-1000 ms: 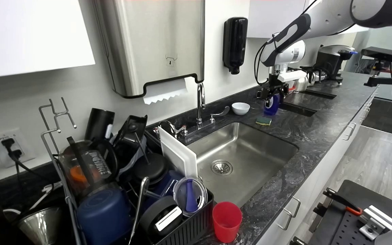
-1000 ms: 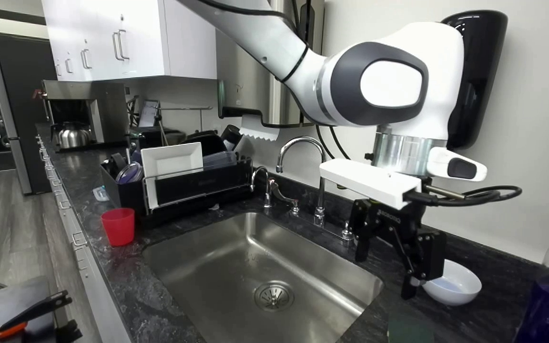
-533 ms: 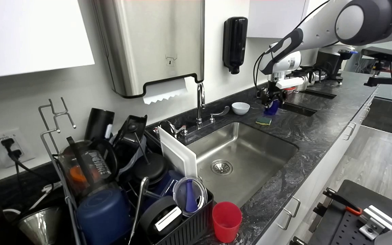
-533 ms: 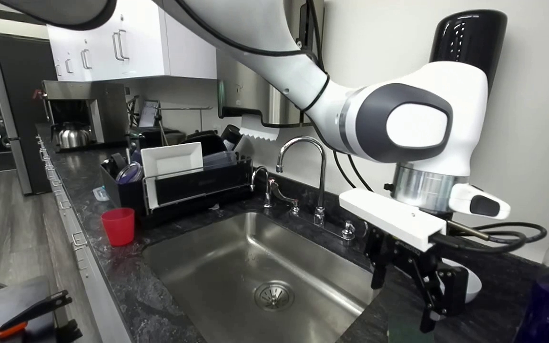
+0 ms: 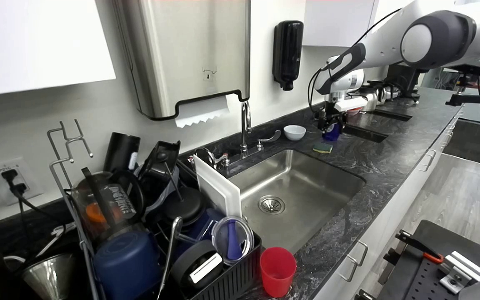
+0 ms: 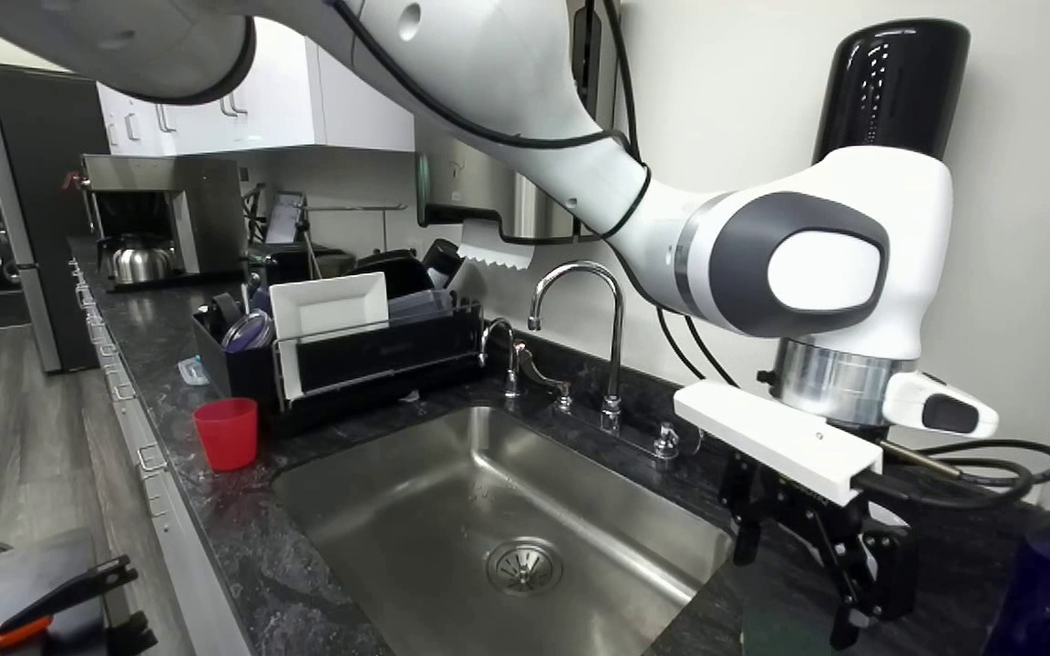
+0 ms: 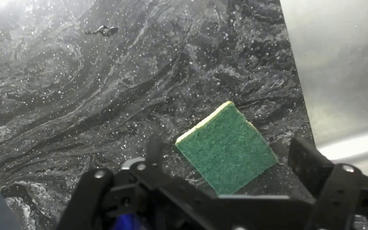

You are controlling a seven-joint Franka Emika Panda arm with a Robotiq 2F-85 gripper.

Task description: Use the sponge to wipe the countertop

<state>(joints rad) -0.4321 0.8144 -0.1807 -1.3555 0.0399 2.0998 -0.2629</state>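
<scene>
— What can you make out in an exterior view?
— A dark speckled countertop [image 5: 394, 146] runs from near to far, with a steel sink [image 5: 319, 183] set into it. The sponge [image 5: 322, 148] lies on the countertop just past the sink's far edge, with a white bowl [image 5: 294, 132] to its left. The gripper [image 5: 333, 130] hangs above, apart from the sponge, partly covering a blue bottle [image 5: 331, 136]. A red cup [image 5: 278, 271] stands near, by the sink.
— And the arm?
— In an exterior view, the white robot arm [image 6: 534, 137] spans from the upper left to the right. The gripper points down, right of the sink. A tall chrome faucet [image 6: 617, 355] rises at the sink's far side.
— The wrist view?
— The sponge lies flat like a diamond, green side up, pale yellow along an edge. The fingers [image 7: 310, 167] are spread wide, with the sponge showing between them. The sink is at the right.
</scene>
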